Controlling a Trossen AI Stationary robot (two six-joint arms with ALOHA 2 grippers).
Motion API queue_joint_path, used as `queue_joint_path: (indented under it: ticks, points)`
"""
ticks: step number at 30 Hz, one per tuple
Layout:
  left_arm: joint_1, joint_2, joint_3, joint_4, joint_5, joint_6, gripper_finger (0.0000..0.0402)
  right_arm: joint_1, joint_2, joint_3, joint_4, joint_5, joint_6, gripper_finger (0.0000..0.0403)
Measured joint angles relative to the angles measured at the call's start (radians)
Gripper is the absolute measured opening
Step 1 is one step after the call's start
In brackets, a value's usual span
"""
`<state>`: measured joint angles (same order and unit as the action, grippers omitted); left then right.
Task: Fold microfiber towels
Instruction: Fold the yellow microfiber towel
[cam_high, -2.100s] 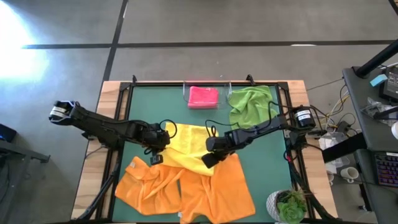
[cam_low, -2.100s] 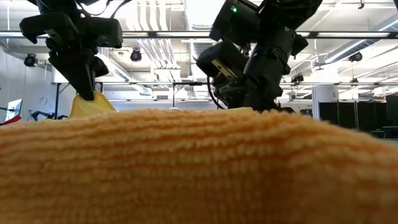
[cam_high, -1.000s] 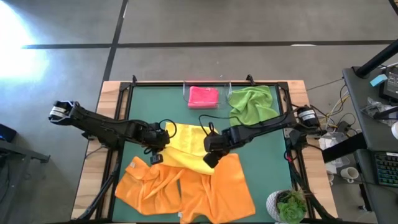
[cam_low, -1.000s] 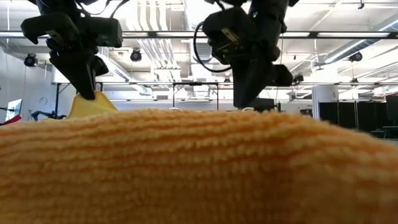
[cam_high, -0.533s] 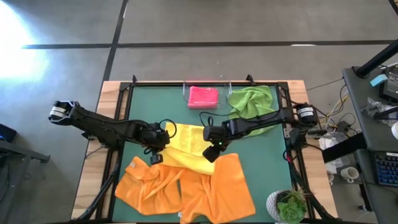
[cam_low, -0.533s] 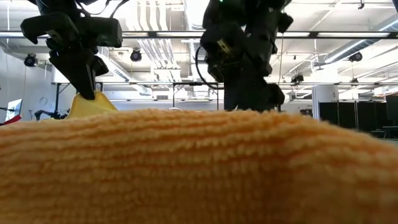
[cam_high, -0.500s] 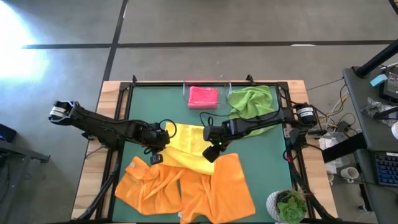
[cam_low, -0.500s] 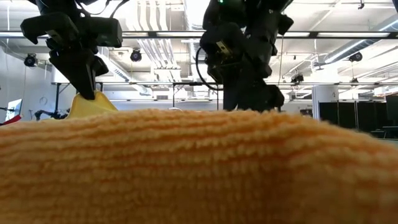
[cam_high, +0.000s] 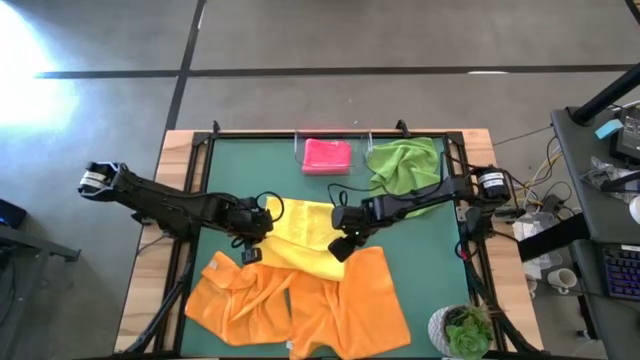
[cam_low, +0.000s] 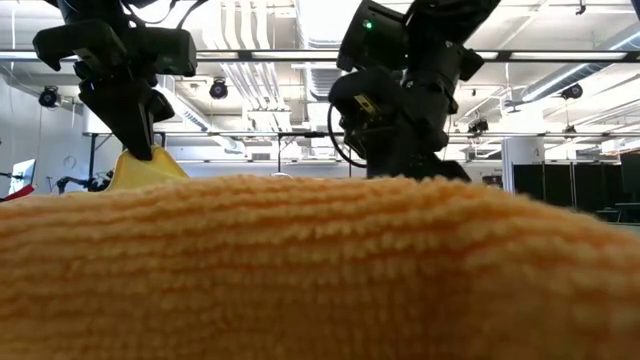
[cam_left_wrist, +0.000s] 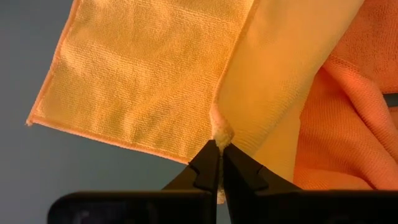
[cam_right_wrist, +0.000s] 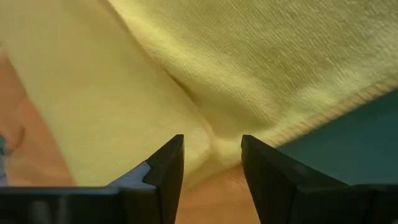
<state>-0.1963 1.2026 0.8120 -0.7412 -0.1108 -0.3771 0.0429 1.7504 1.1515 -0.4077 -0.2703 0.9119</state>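
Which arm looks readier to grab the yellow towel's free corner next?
The right. Its gripper hangs open over the yellow towel, at its edge; the left gripper is already shut on another corner.

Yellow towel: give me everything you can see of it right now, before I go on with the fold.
The yellow towel is a soft, looped microfiber cloth lying fairly flat mid-table on the green mat, its near part overlapping the orange towels. The left gripper is shut on one of its corners, lifted clear of the cloths below in the low view. The right gripper is open, fingers straddling a hemmed, rumpled edge at the opposite side without closing. It is only partly folded.
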Motion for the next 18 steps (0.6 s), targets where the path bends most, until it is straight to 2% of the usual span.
queue_joint_path:
  ticks: [8, 18]
  points:
    - [0.0, 0.0, 0.0, 0.0, 0.0, 0.0, 0.0, 0.0, 0.018, -0.025, 0.061, -0.004, 0.028, 0.0151]
    - [0.0, 0.0, 0.0, 0.001, 0.001, 0.0, 0.0, 0.013, 0.061, -0.026, 0.107, -0.067, 0.056, 0.0144]
